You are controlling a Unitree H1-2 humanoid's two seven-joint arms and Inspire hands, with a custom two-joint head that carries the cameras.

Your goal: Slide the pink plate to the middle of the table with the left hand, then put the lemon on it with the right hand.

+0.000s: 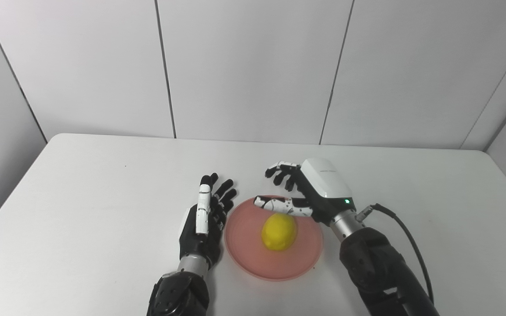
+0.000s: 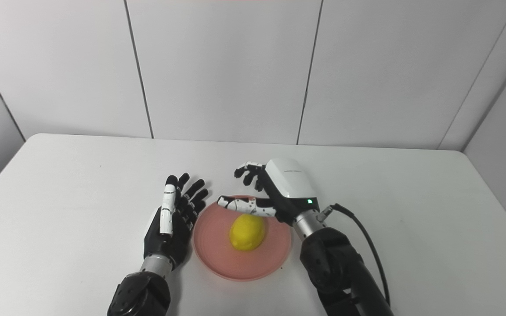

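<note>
A pink plate [image 1: 248, 254] lies on the white table near its front middle. A yellow lemon [image 1: 279, 231] rests on the plate. My right hand [image 1: 308, 188] hovers over the plate's far right rim, open, fingers spread and thumb stretched above the lemon without holding it. My left hand [image 1: 204, 219] stands open just left of the plate, fingers pointing away, palm edge close to the plate's rim. The same scene shows in the right eye view, with the lemon [image 2: 247, 232] on the plate [image 2: 213, 250].
The white table [image 1: 81, 197] extends wide to the left, right and back. Grey wall panels stand behind it. A black cable [image 1: 404, 232] runs from my right wrist down the forearm.
</note>
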